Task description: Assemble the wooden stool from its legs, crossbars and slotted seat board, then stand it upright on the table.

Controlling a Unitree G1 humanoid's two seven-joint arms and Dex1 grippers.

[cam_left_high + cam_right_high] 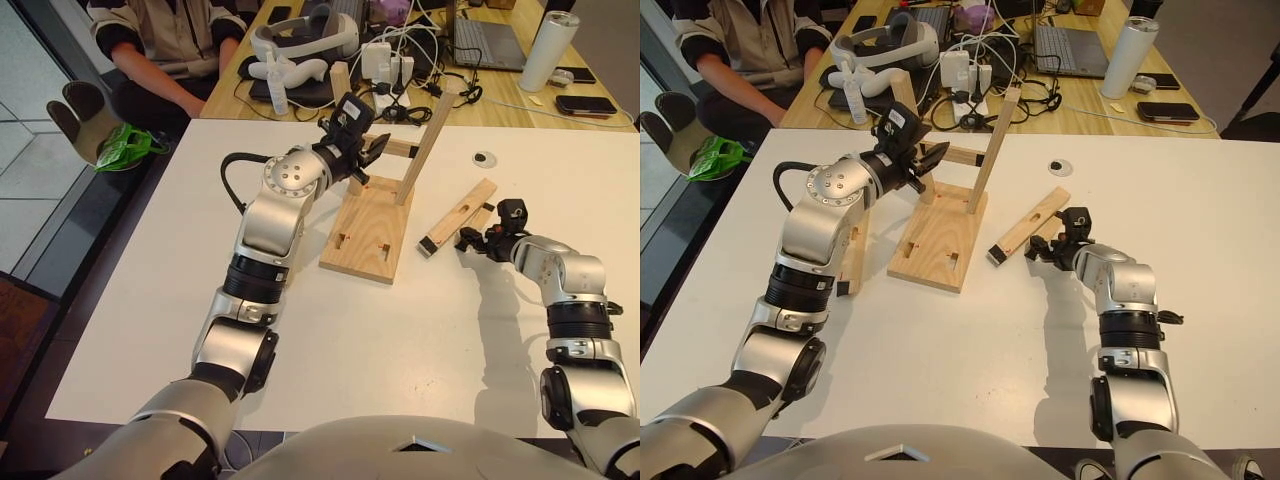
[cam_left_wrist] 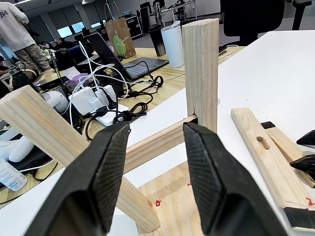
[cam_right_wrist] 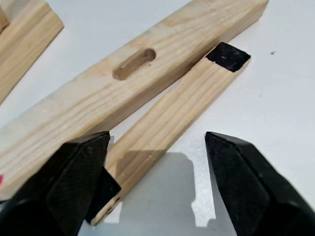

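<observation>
Your left gripper [image 1: 372, 152] is raised at far centre, jaws parted; your right gripper [image 1: 472, 240] sits low at right, jaws parted.

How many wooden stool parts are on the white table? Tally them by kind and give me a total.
Seat board: 1
Legs: 4 (upright leg, tilted leg, right loose leg, left loose leg)
Crossbars: 2 (fitted crossbar, loose crossbar)
Total: 7
</observation>
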